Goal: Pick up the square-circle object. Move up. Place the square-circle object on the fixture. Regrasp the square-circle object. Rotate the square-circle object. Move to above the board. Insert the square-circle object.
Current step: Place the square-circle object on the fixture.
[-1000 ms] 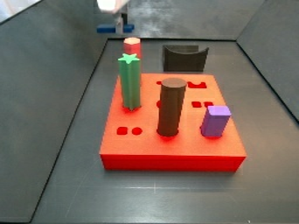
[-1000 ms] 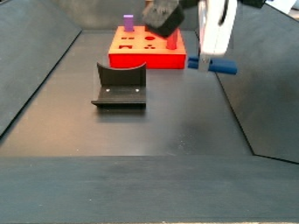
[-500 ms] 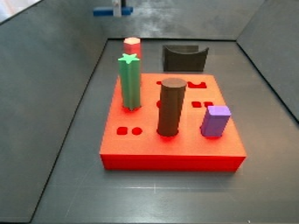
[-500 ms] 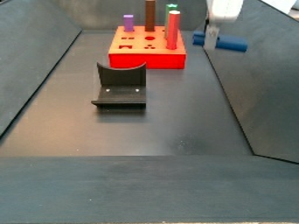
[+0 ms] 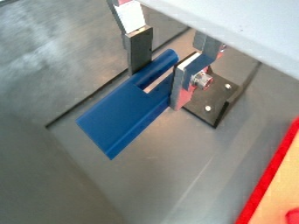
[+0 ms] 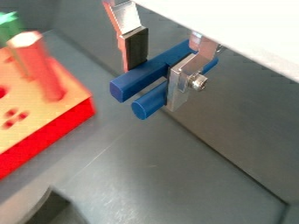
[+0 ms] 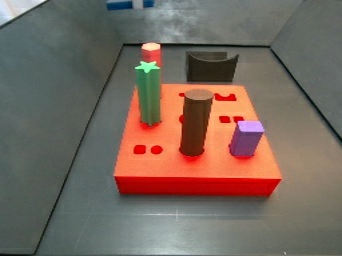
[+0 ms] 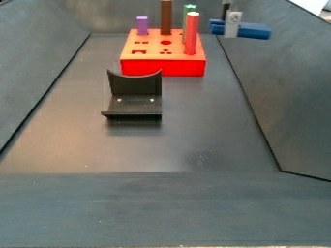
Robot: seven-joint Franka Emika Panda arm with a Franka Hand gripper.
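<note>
The square-circle object (image 5: 122, 122) is a bright blue piece with two prongs (image 6: 138, 87). It hangs in the air, clamped between the flat silver fingers of my gripper (image 5: 162, 80), which is shut on it. In both side views the gripper (image 8: 229, 21) is high up at the frame's top edge, with the blue piece (image 8: 254, 31) sticking out sideways. Only a sliver of the gripper (image 7: 134, 4) and the piece (image 7: 120, 5) shows in one of them. The dark fixture (image 8: 132, 95) stands on the floor, apart from the red board (image 7: 201, 178).
On the board stand a green star-topped post (image 7: 148, 95), a red peg (image 7: 151, 52), a tall dark brown cylinder (image 7: 195, 122) and a purple block (image 7: 246, 138). Grey sloping walls (image 8: 291, 87) enclose the floor on both sides.
The gripper has risen with the blue piece still in it, climbing to the top edge of both side views. Board and fixture have not moved.
</note>
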